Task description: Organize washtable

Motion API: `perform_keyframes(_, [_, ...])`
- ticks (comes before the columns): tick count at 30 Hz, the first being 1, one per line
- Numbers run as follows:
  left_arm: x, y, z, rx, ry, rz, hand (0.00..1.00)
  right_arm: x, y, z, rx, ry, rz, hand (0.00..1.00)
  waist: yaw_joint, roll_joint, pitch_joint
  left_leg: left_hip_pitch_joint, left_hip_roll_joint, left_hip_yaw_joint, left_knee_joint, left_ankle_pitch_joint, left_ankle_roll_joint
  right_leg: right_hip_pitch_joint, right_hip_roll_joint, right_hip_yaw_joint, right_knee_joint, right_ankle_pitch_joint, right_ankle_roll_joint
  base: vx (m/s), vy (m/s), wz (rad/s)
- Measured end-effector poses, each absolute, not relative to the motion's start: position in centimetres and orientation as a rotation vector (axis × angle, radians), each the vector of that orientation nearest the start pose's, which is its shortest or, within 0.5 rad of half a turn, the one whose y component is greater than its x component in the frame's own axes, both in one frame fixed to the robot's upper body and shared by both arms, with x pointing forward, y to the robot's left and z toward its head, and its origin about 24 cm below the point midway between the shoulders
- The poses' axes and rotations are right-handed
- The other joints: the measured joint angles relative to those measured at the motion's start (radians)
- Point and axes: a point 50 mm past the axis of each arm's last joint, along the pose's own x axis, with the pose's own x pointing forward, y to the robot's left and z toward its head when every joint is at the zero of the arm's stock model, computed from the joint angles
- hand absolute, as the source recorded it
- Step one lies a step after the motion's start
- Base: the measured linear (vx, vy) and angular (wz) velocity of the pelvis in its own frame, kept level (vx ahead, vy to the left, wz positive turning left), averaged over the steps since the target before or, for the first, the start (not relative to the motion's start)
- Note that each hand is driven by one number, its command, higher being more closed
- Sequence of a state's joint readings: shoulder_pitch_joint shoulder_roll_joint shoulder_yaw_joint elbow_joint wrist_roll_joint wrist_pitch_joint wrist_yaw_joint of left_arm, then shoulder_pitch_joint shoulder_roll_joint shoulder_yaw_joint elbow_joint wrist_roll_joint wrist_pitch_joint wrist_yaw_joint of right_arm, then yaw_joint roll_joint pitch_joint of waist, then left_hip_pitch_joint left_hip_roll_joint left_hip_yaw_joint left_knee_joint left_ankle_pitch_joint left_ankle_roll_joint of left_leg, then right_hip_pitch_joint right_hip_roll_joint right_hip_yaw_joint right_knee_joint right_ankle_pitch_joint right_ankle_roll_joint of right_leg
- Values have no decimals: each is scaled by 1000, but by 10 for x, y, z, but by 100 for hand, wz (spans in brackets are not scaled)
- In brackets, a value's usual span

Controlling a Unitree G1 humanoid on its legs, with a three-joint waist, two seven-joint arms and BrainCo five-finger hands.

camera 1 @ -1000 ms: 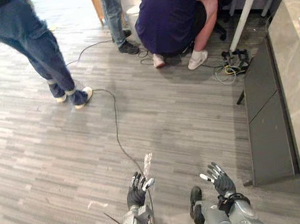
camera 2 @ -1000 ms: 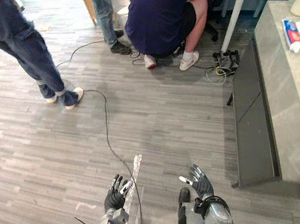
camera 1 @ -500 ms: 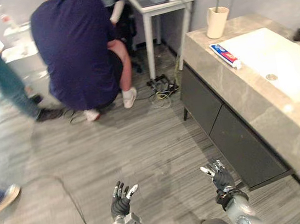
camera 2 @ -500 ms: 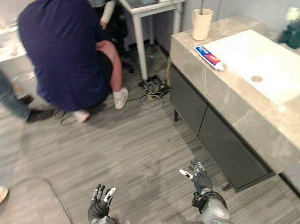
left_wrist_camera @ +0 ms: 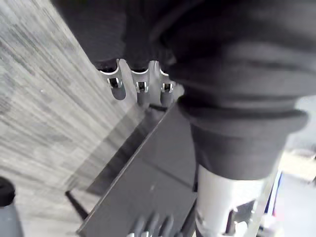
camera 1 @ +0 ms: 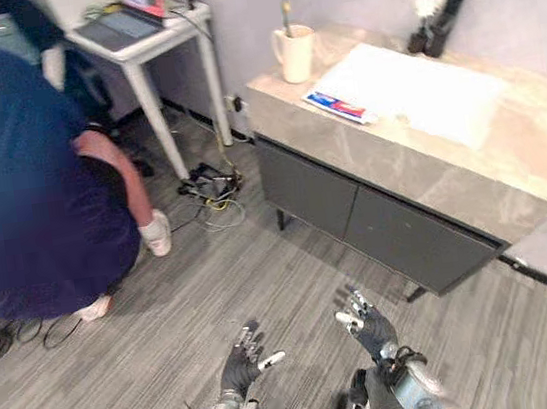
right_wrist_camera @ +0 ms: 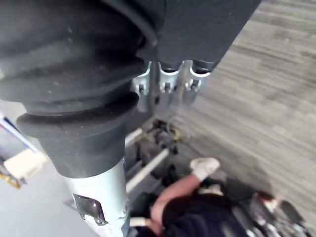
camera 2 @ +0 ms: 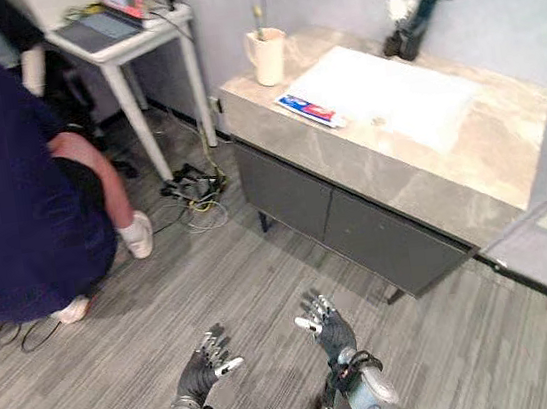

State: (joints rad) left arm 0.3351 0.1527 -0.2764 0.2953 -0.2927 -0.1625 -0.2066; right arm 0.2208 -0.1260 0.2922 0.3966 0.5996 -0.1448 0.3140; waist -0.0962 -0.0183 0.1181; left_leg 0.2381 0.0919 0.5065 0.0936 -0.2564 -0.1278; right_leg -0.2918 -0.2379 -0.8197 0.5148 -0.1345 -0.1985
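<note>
– Two hands, both empty. We record the left hand [camera 1: 241,358] and the right hand [camera 1: 370,325] low over the grey plank floor [camera 1: 126,385], fingers spread wide and holding nothing, well apart from the washtable [camera 1: 389,161].
– And the things to be organised?
– All are on the top. A cream cup [camera 1: 294,52] stands upright at the left end corner with a thin stick [camera 1: 285,6] in it, probably a toothbrush. A flat toothpaste tube [camera 1: 339,105] lies near the front edge, between the cup and the white sink [camera 1: 420,89]. A dark angular tap [camera 1: 440,16] with a pale flower beside it sits at the back edge, behind the sink.
– Materials?
– The top looks like polished beige stone, and smooth. The cabinet fronts [camera 1: 356,216] are matt dark flat panels, and we make out no handles. The cup appears ceramic, cylindrical and rigid. The tube looks soft and glossy.
– Hazards, in our judgement?
– First, the approach. A crouching person [camera 1: 19,187] and loose cables [camera 1: 213,185] by the white side table [camera 1: 145,35] lie just left of the washtable, so a drift that way risks contact or snagging.
– Second, the cup is tall for its base. A sideways brush could tip it off the corner.
– Third, the tube lies low on slick stone. Fingers may push it over the front edge rather than lift it.
</note>
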Motion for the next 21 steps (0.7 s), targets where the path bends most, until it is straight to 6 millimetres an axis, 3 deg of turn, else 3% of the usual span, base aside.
perform_keyframes(1, [143, 124, -75, -216, 478, -309, 0, 164, -127, -74, 479, 451, 309, 0, 3, 26, 8, -2, 18, 14, 25, -20, 0, 8, 47, 29, -51, -42, 17, 322, -141, -71])
perform_keyframes(3, [148, 116, -73, -216, 461, -334, 0, 169, -137, -72, 442, 439, 318, 0, 1, 49, 19, -41, 47, 19, 122, -20, 0, 12, 106, 63, -116, -32, 26, 200, -126, -71])
perform_keyframes(5, [145, 115, -76, -224, 476, -343, 0, 170, -139, -71, 426, 439, 319, 0, 5, 50, 20, -106, 111, -26, 355, -18, 2, 69, 191, 119, -236, 0, 26, 184, -118, -86])
perform_keyframes(8, [144, 115, -76, -226, 475, -339, 0, 173, -147, -69, 414, 419, 289, 0, 24, 47, 23, -204, 107, -179, 502, -33, 1, 149, 248, 192, -357, 32, 53, 149, -55, -81])
perform_keyframes(10, [144, 120, -76, -225, 465, -320, 0, 172, -153, -69, 412, 417, 247, 0, 32, 44, 26, -268, 97, -257, 472, -54, 37, 196, 261, 250, -398, 42, 67, 151, 3, -66])
perform_keyframes(12, [140, 127, -78, -227, 473, -285, 0, 174, -157, -68, 405, 406, 221, 0, 57, 46, 26, -309, 95, -340, 401, -54, 37, 209, 268, 317, -398, 45, 71, 127, 63, -111])
perform_keyframes(14, [134, 133, -79, -231, 485, -248, 0, 174, -162, -69, 400, 391, 165, 0, 58, 55, 29, -335, 89, -430, 297, -43, 24, 221, 277, 371, -397, 53, 76, 122, 114, -113])
perform_keyframes(15, [131, 133, -80, -231, 494, -231, 0, 170, -168, -70, 397, 389, 111, 0, 55, 65, 28, -335, 98, -437, 221, -5, -2, 228, 287, 412, -404, 57, 83, 120, 210, -101])
perform_keyframes(17, [128, 129, -81, -254, 501, -223, 0, 164, -179, -73, 386, 393, 35, 0, 55, 98, 14, -342, 104, -431, 163, 102, 11, 232, 313, 467, -424, 66, 100, 136, 261, -100])
perform_keyframes(19, [129, 130, -77, -255, 480, -213, 0, 153, -186, -79, 394, 417, -70, 0, 41, 91, -7, -315, 82, -366, 94, 108, 20, 222, 291, 532, -444, 85, 139, 151, 221, -75])
perform_keyframes(21, [134, 134, -70, -256, 438, -198, 0, 153, -187, -80, 407, 417, -106, 0, 32, 84, -8, -294, 63, -315, 40, 124, 41, 201, 278, 579, -454, 113, 150, 108, 207, -64])
